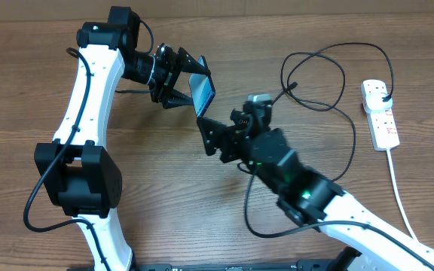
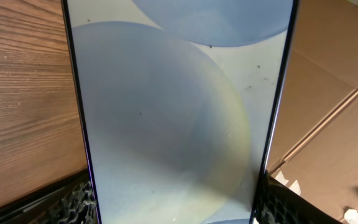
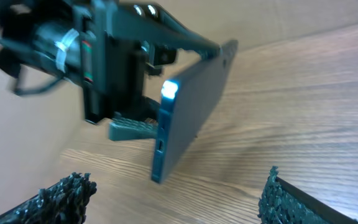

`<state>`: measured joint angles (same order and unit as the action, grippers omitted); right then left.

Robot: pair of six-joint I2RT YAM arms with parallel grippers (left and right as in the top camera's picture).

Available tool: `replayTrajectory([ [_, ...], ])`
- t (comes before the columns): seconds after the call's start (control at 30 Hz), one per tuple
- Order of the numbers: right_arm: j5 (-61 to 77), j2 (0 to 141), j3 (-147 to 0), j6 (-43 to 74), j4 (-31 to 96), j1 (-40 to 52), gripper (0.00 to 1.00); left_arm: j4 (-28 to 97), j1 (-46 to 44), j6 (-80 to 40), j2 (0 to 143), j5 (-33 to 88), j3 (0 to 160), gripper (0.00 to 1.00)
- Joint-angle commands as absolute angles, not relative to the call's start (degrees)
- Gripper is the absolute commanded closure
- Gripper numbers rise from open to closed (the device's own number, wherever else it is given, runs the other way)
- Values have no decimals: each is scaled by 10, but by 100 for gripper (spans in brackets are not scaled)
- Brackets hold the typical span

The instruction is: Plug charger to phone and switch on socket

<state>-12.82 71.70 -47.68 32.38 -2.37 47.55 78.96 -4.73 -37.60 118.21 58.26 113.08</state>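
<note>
While the slim black-edged, blue-lit smartphone (image 1: pixel 202 89) is pinched by the left claw (image 1: pixel 189 83), the right claw (image 1: pixel 211 137) is held spread and empty just beside it.

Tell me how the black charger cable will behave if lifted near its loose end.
The charger is thin and lies in loose loops, so it likely droops and trails, feeling light. Its far end seems plugged into the socket, so it may tug once slack runs out.
</note>
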Motion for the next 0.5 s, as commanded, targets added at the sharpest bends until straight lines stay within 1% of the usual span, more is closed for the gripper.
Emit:
replayTrajectory([
  [0.0, -206, 754, -521, 310, -27, 483, 10, 788, -45, -381, 1176, 593, 1149, 33],
  [0.33, -214, 861, -598, 297, -38, 482, 12, 788, -46, -381, 1176, 580, 1149, 34],
  [0.47, -214, 881, -601, 297, -68, 482, 20, 788, -46, -381, 1176, 580, 1149, 34],
])
